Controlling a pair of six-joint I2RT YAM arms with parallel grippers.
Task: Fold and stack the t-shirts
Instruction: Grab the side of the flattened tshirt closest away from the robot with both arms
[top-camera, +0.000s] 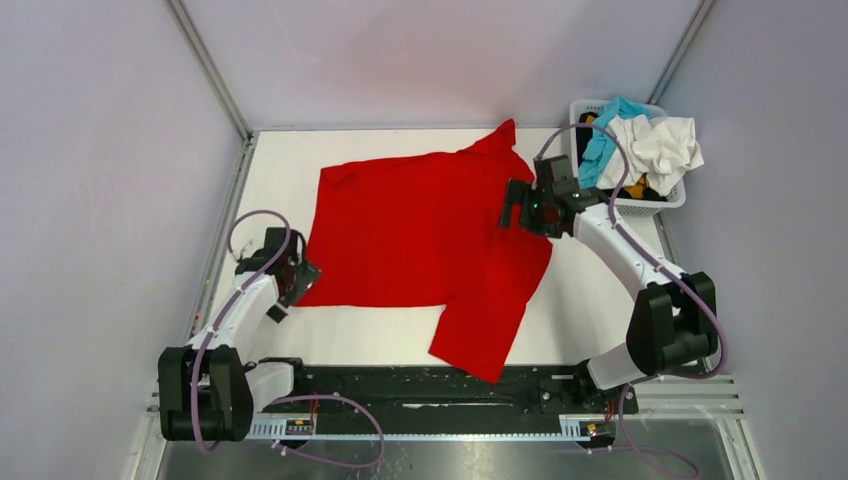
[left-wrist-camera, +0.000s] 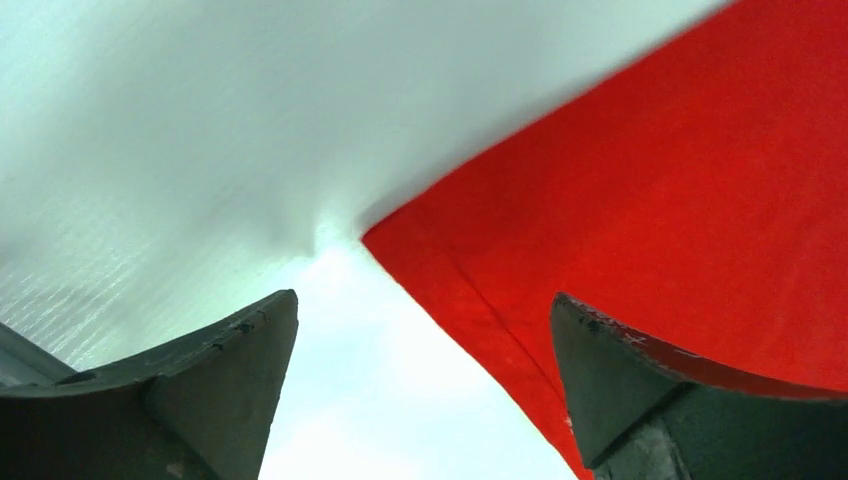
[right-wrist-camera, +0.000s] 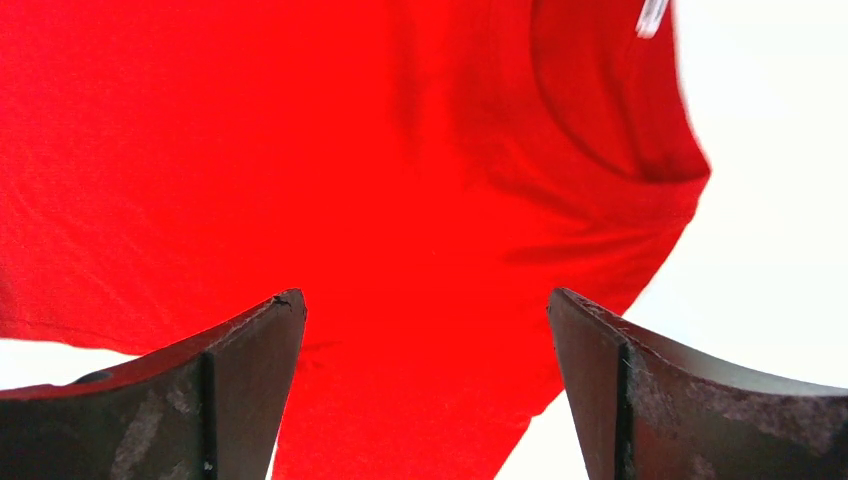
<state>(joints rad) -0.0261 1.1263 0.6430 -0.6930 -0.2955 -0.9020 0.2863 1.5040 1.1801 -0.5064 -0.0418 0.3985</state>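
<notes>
A red t-shirt lies spread flat on the white table, one sleeve pointing to the near edge and another to the far right. My left gripper is open and empty at the shirt's near left corner; the left wrist view shows that corner between the fingers. My right gripper is open and empty above the shirt's right side near the collar; in the right wrist view the red cloth fills the space between the fingers.
A white basket at the far right holds crumpled white and teal shirts. Grey walls enclose the table on the left, the back and the right. Bare white table lies right of the shirt.
</notes>
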